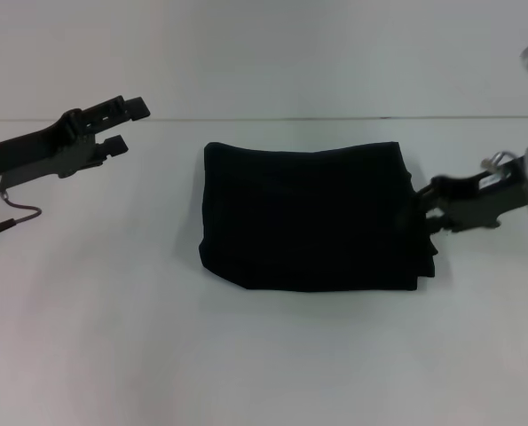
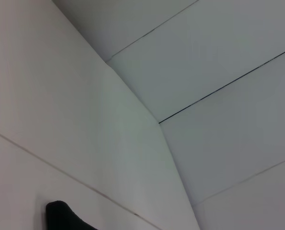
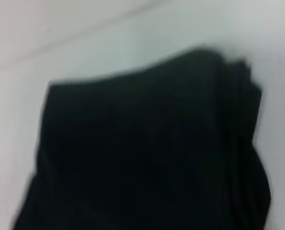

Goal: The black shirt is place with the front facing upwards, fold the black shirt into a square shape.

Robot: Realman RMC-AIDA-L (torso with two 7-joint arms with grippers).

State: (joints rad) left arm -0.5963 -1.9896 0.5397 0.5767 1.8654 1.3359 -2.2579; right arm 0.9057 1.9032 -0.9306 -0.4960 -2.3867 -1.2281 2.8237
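On the plain white matte tabletop, the black soft-fabric shirt lies folded into a compact, roughly square bundle near the centre, no lettering showing. Layered fold edges stack along its right side. My right gripper is moving above that right edge, not touching the fabric; its fingers are partly open. My left gripper hangs above the table's far left, well apart from the shirt, its two fingers spread with nothing between them. Beyond the table's far edge stands a pale blank wall. Left wrist view: white panels with thin dark seams.
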